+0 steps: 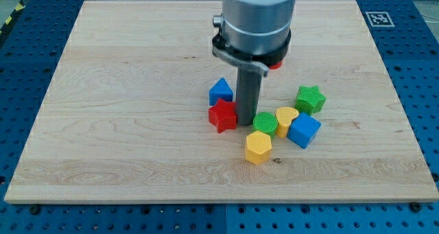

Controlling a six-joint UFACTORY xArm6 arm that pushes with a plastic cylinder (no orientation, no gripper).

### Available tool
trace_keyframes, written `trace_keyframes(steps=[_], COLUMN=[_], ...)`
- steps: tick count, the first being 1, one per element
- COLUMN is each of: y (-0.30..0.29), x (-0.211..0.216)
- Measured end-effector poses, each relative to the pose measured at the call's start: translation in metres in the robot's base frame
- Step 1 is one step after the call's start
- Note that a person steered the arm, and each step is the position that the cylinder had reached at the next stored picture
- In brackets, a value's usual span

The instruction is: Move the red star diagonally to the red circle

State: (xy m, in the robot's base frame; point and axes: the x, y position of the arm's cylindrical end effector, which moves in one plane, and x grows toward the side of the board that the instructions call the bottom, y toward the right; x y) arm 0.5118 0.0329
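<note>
The arm carries no claw, only a straight dark rod under a grey cylindrical mount, so there is nothing to spread or pinch. The rod's tip (246,121) rests on the pale wooden table (123,90), just beside the red star-shaped block (222,116), on that block's side toward the view's right; whether the two touch cannot be told.

Right above the red star block, toward the view's top, sits a blue block with a pointed top (220,91), close against it. A sliver of the red circle block (276,65) shows under the mount's right edge, mostly hidden.

To the view's right of the tip lies a tight cluster: a green round block (265,123), a yellow heart-shaped block (286,118), a blue cube (304,130) and a yellow hexagonal block (258,147) below them. A green star-shaped block (310,99) stands just above the cluster.
</note>
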Motion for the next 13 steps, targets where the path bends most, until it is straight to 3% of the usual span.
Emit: trace_keyframes(steps=[3,5,7,9,10,13], y=[-0.114,-0.137,-0.144,-0.18,-0.179,-0.087], x=[0.001,0.004,-0.094,-0.084,-0.115,-0.12])
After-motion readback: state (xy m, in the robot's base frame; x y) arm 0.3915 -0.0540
